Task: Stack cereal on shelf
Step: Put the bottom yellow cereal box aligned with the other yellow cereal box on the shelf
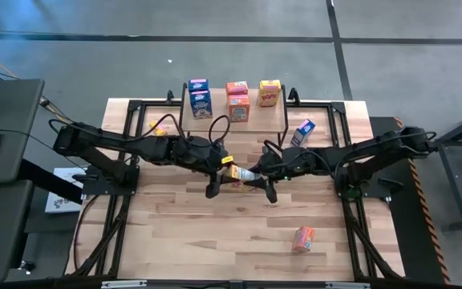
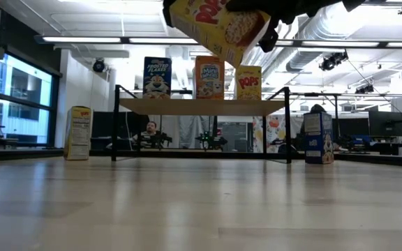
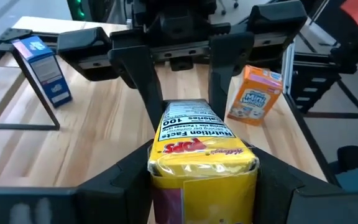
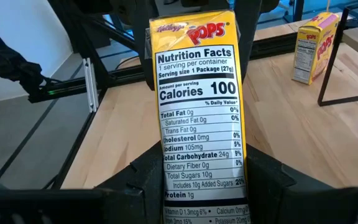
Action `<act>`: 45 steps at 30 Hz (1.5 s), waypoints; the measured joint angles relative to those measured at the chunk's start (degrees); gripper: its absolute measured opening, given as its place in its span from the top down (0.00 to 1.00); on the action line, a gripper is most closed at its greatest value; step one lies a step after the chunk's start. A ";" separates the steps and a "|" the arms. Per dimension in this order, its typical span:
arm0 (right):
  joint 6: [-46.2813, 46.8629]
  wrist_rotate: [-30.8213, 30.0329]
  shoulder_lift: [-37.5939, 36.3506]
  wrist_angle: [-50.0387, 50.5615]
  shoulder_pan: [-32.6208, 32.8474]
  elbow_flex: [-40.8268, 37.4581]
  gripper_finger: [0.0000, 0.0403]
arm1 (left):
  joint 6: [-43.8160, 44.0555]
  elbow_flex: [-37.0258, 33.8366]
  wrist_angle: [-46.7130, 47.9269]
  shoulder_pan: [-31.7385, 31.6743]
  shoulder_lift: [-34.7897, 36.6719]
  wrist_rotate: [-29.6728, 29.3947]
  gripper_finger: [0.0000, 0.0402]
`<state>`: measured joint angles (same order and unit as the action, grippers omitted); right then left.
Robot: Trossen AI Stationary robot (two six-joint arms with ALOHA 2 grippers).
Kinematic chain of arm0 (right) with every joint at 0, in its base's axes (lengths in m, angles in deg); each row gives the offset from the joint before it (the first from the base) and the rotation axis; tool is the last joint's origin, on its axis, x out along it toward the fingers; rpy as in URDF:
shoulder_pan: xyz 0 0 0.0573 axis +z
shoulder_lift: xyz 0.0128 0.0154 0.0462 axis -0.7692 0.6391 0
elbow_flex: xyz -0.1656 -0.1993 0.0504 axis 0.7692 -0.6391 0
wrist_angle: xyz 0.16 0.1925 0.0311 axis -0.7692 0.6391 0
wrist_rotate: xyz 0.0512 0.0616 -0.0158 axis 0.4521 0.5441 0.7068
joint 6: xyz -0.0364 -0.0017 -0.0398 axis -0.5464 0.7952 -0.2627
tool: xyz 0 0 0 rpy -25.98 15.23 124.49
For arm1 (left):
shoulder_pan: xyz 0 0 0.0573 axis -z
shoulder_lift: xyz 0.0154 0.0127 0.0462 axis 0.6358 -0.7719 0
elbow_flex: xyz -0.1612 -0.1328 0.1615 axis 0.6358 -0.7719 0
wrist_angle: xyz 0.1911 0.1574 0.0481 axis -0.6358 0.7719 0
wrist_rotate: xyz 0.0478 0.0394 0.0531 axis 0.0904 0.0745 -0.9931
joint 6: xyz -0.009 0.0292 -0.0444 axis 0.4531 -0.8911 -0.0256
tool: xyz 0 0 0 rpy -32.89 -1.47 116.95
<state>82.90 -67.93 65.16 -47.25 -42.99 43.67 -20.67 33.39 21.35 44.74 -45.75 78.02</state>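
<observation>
Over the wooden table (image 1: 175,241), both the left gripper (image 1: 228,166) and right gripper (image 1: 251,172) apparently clasp the yellow cereal box (image 1: 241,173); one should release only once the other holds firmly.

Bright overhead strip lights (image 2: 187,42); soft shadows; near tabletop (image 2: 201,216) blurred

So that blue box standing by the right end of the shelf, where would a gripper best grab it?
Probably its upper half, from straight above, pinching the two wide faces: the blue box stands upright, top free, with the shelf leg close beside. Left gripper and right gripper both hold the yellow box.
</observation>
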 joint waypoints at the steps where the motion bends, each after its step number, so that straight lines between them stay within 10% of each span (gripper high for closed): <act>1: -0.02 0.00 0.00 -0.01 0.00 0.00 0.62 | -0.15 0.00 -0.18 -0.01 0.00 -0.12 0.52; 45: 4.09 -0.01 0.09 -2.53 0.09 -0.02 0.62 | -1.01 -0.02 -3.24 -0.79 0.39 -2.81 0.52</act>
<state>86.99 -67.93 65.24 -49.77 -42.90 43.65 -21.68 33.37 18.11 43.95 -45.36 75.22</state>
